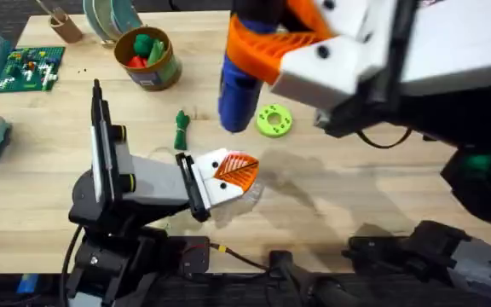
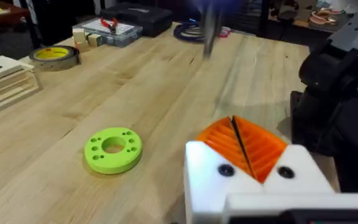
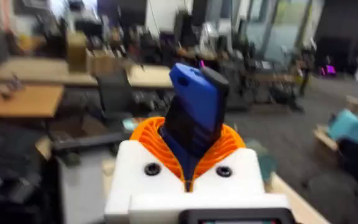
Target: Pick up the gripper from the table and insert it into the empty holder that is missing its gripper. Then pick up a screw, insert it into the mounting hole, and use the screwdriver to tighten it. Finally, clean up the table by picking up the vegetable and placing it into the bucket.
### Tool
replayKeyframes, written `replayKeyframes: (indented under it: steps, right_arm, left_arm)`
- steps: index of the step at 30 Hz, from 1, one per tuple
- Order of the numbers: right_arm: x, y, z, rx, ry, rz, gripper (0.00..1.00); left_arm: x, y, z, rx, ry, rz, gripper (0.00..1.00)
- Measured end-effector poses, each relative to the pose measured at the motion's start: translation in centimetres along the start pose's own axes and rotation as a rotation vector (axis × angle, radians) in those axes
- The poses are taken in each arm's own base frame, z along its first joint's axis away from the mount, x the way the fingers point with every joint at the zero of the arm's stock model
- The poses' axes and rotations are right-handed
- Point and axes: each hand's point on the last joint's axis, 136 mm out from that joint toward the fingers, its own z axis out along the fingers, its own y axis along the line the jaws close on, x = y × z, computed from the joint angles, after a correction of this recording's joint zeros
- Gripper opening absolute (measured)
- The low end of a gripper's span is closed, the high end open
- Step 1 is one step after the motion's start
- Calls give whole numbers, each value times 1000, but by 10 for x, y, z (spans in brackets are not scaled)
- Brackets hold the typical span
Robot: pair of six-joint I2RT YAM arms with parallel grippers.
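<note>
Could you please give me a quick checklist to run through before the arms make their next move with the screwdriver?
1. Screwdriver held by the right gripper: ok, clamped between its orange pads.
2. Left gripper shut: ok, its pads meet with nothing seen between them.
3. Screwdriver lifted off the table: ok, it hangs high near the camera in the overhead view.
4. Screw seated in the mounting hole: cannot tell, no screw is visible.
5. Vegetable put away: not ok, it lies on the table beside the green disc.
6. Bucket ready: ok, upright, already holding red and green pieces.
</note>
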Motion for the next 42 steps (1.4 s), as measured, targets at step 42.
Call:
replayKeyframes:
  steps: [42]
  right_arm:
    - [360, -230, -150, 195, 1230, -703, 152]
  left_arm:
    - [0, 1, 0, -3, 0, 3, 6]
